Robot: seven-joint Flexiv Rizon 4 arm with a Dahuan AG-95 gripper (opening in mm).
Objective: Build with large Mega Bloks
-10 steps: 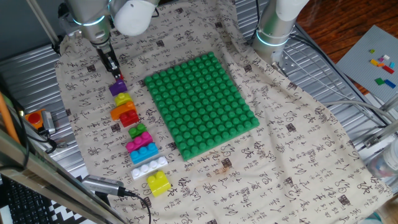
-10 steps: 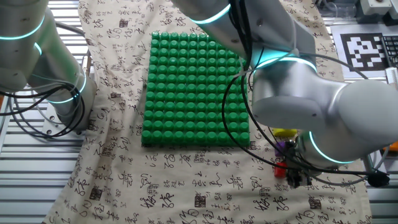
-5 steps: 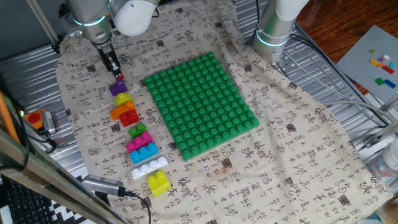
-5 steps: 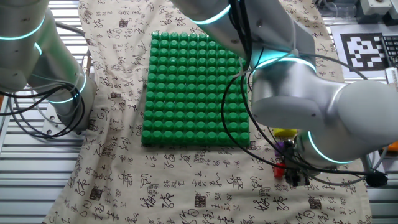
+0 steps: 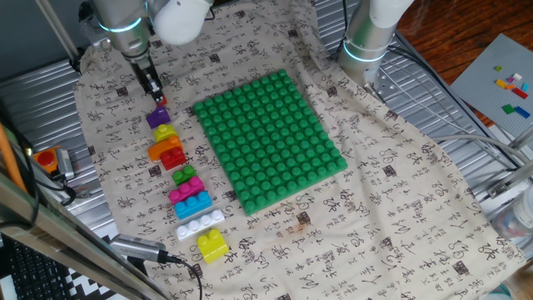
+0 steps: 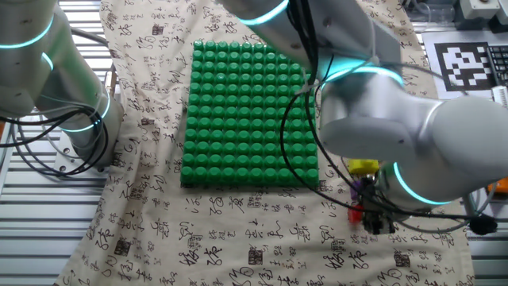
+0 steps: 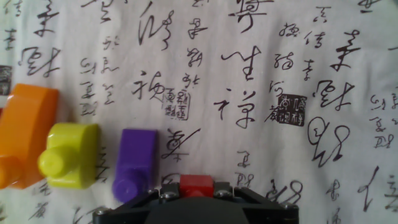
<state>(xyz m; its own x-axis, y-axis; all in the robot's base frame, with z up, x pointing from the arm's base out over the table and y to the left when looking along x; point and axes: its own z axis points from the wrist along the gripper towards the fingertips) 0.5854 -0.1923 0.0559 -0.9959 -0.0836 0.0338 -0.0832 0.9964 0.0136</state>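
My gripper [image 5: 158, 98] is shut on a small red Mega Blok [image 7: 198, 183], which sits between the jaws at the bottom of the hand view. It hovers just above the cloth beside the far end of a row of loose bricks. The row runs purple [image 5: 157, 117], yellow [image 5: 165, 132], orange [image 5: 161, 147], red [image 5: 173, 158], green [image 5: 184, 175], pink [image 5: 185, 192], blue [image 5: 192, 205], white [image 5: 200, 225], yellow [image 5: 212, 245]. In the hand view, purple [image 7: 132, 165], yellow [image 7: 68, 155] and orange [image 7: 25, 134] bricks lie left of the gripper [image 7: 198, 194]. In the other fixed view the arm hides most of the row.
The big green studded baseplate [image 5: 266, 137] lies on the printed cloth right of the brick row. A second arm's base [image 5: 366, 42] stands behind it. A grey plate with tiny bricks [image 5: 508, 83] lies far right. An orange-red device [image 5: 50, 158] sits at the left edge.
The arm has shifted only slightly. The red brick stays in the jaws, and the loose bricks have not moved.
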